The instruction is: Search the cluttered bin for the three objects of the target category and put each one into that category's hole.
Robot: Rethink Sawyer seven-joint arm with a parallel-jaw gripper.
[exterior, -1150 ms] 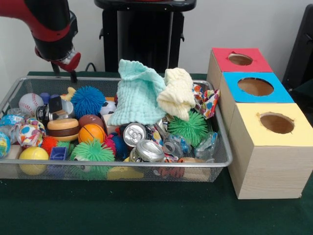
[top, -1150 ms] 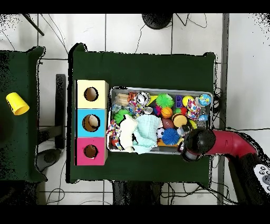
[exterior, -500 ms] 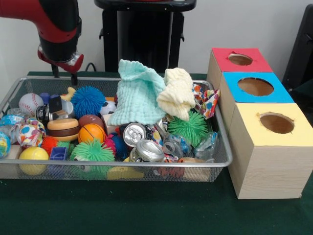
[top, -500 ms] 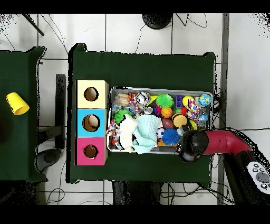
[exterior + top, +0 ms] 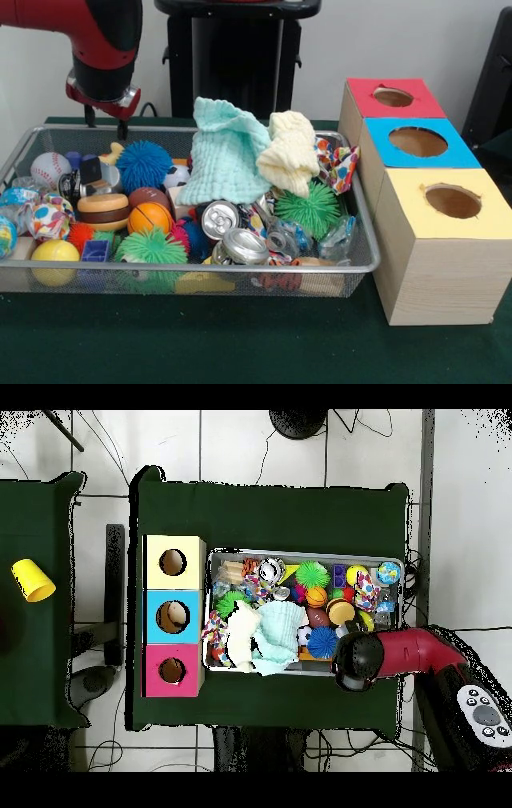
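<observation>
Red-and-black robot arm [image 5: 100, 40] upper left has shifted right since earlier; gripper [image 5: 105, 126] at the wire mesh bin [image 5: 240, 280] back rim, open. Three wooden hole boxes [image 5: 436, 240] right; bin holds two folded cloths [image 5: 228, 156], two silver cans [image 5: 232, 232].

The arm [image 5: 96, 40] is cut off by the top and left edges. The mint cloth [image 5: 226, 152] and yellow cloth [image 5: 290, 152] hide whatever lies beneath them — perhaps more toys. The wire bin [image 5: 200, 280] runs past the left edge.
</observation>
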